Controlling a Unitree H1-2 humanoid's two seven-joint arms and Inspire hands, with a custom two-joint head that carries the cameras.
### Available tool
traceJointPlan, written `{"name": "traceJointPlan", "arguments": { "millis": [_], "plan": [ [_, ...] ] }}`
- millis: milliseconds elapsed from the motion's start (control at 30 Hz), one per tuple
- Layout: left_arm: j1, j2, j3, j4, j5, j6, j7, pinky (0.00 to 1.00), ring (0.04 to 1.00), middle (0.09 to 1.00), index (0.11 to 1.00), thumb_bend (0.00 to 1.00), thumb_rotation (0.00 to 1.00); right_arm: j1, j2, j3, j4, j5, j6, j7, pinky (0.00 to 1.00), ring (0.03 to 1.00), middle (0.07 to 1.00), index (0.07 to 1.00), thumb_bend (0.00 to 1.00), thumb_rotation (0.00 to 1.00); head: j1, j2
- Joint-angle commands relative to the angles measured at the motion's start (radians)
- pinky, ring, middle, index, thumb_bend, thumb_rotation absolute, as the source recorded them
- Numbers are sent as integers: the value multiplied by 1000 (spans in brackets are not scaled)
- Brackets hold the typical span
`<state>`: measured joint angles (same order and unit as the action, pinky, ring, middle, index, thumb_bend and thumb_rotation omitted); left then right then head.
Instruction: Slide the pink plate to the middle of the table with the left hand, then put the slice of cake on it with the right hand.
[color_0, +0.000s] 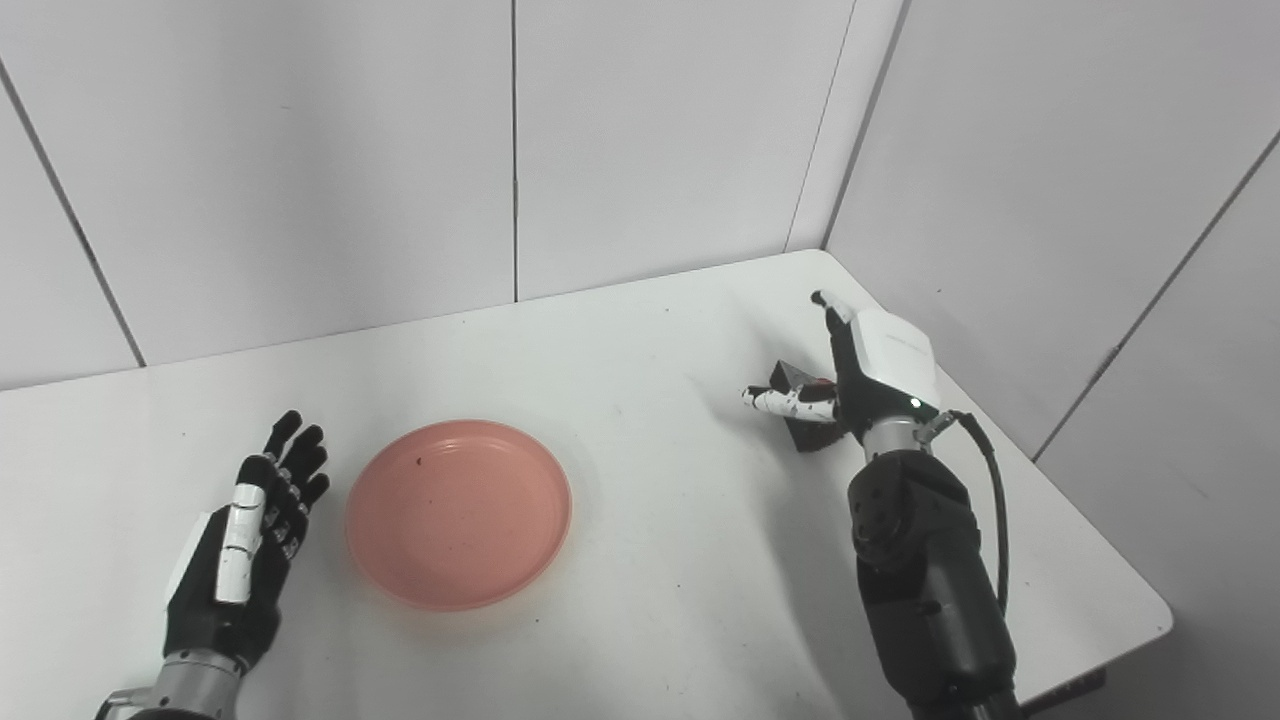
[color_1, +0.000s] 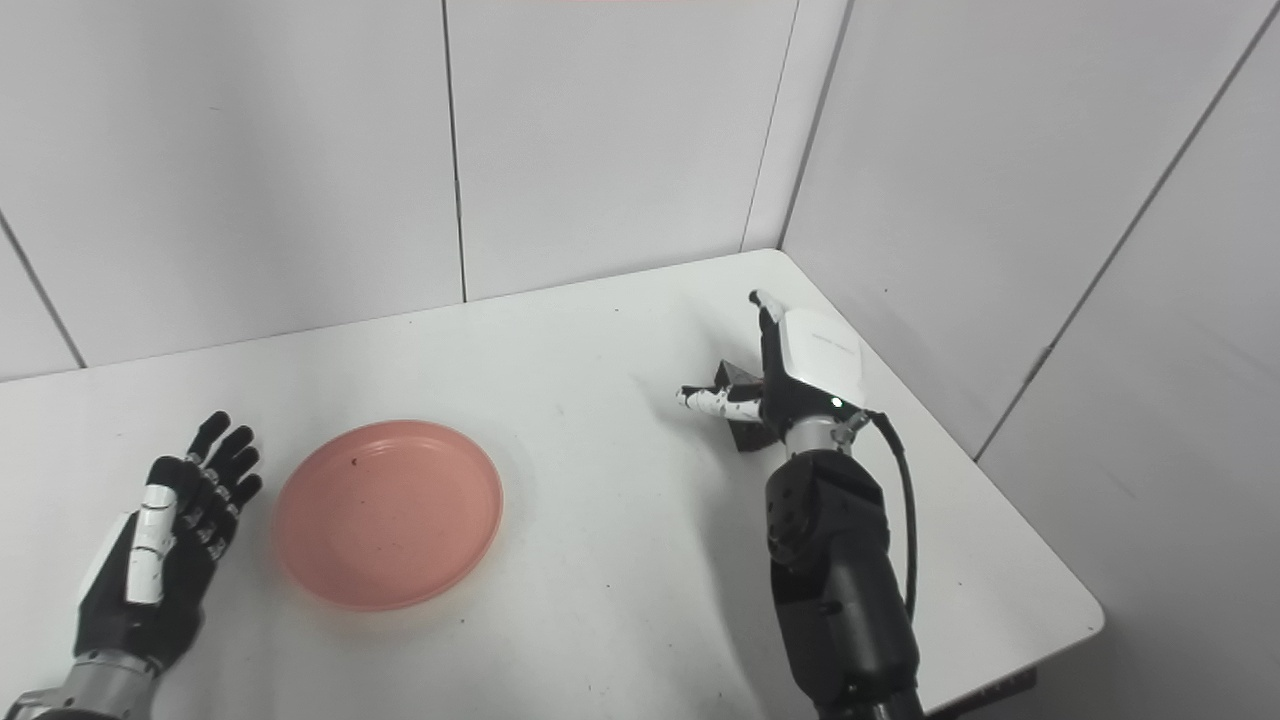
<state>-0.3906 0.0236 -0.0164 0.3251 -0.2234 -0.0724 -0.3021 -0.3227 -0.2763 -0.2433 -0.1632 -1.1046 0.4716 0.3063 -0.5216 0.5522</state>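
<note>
pink plate (color_0: 459, 513) bare, right hand (color_0: 868, 375) apparently at cake slice (color_0: 800, 400)

Left robot hand (color_0: 245, 540) (color_0: 870, 375) spread, empty; right hand partly open at the cake slice.

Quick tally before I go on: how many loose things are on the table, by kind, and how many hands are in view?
Pink plate: 1
Slice of cake, mostly hidden behind the right hand: 1
Hands: 2, counting the left hand, open beside the plate
Total: 2 things on the table, 2 hands

Plate (color_0: 459, 513) lies left of cake slice (color_0: 800, 385).
</note>
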Motion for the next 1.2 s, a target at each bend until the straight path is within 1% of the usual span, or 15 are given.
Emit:
{"name": "traceJointPlan", "arguments": {
  "millis": [0,133,300,400,433,467,533,600,667,733,800,867,900,967,1167],
  "plan": [
    [20,11,5,17,-9,-17,-12,996,997,973,956,685,938,-28,-29,-13,7,5,-2,-18,741,847,873,875,776,491,1,1],
    [23,11,3,4,-5,-6,-9,994,997,976,962,671,952,-30,-40,-10,59,4,-2,-26,751,853,881,868,801,530,2,3],
    [25,10,4,-1,-6,0,-6,988,992,973,958,670,945,-33,-50,-14,114,31,-2,-38,799,889,895,861,802,456,2,6],
    [25,9,5,-2,-6,-2,-5,984,990,972,959,664,944,-32,-62,-8,132,20,-2,-20,745,853,874,859,794,412,5,7],
    [25,9,5,-1,-6,-4,-5,984,989,972,959,661,943,-31,-64,-7,135,21,-2,-18,683,803,838,857,788,376,5,7],
    [25,8,5,0,-5,-7,-5,985,989,972,958,659,942,-31,-71,-3,144,18,-2,-19,544,667,737,855,773,324,6,7],
    [24,9,5,0,-4,-8,-6,985,990,972,958,658,941,-30,-81,4,160,20,-2,-26,463,587,679,854,765,295,7,9],
    [24,10,4,-2,-7,-1,-9,988,991,974,961,662,940,-29,-88,7,170,18,-2,-29,349,456,562,846,748,189,9,10],
    [25,8,5,-8,-8,8,-5,983,988,972,958,658,933,-26,-93,8,177,32,-2,-40,235,311,495,831,611,49,11,10],
    [28,8,2,-20,-4,19,-2,982,989,972,956,653,933,-21,-100,11,185,63,-3,-74,164,227,473,785,567,8,13,12],
    [29,7,2,-24,-6,19,-4,996,998,977,960,642,936,-15,-109,20,192,94,-7,-128,158,232,472,714,559,1,13,12],
    [28,7,2,-22,-6,18,-4,999,999,977,960,640,935,-13,-108,25,192,118,-8,-184,158,234,472,696,558,0,15,13],
    [28,7,2,-21,-5,18,-3,999,1000,976,961,641,940,-13,-105,24,191,130,-7,-210,149,225,471,574,541,0,15,13],
    [27,8,2,-19,-4,19,-4,996,999,978,963,639,940,-14,-97,15,192,179,-18,-272,148,223,470,498,530,0,18,12],
    [28,5,-4,-24,5,14,0,993,1000,977,960,647,930,-11,-96,30,171,252,-37,-401,166,239,471,486,525,0,32,14]
  ]
}}
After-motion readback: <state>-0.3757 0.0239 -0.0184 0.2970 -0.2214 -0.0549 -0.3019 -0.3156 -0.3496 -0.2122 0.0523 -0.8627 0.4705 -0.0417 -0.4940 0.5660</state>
